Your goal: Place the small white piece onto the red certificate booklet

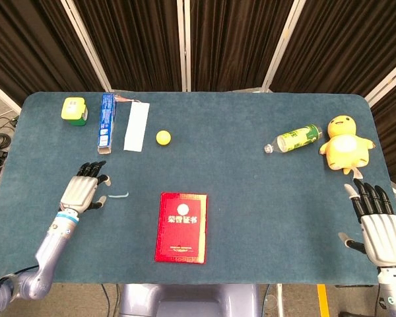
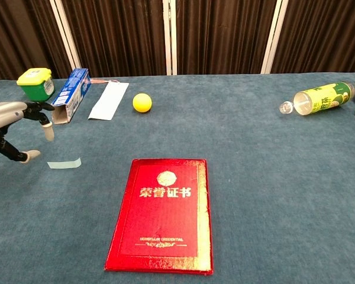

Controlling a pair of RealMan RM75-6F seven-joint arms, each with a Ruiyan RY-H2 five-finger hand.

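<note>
Your left hand [image 1: 83,191] hovers over the blue table [image 1: 251,211], fingers spread and holding nothing, just left of the small white piece [image 1: 119,195]. The red booklet [image 1: 181,227] lies closed, to the right of that piece and nearer you. Your right hand [image 1: 379,228] sits at the table's right edge, fingers spread, below the yellow plush chick [image 1: 345,143].

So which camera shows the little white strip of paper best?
The chest view: the small white paper strip stands on its long edge, unhidden, its shape plain. The head view shows the strip only as a thin sliver beside the left hand.
</note>
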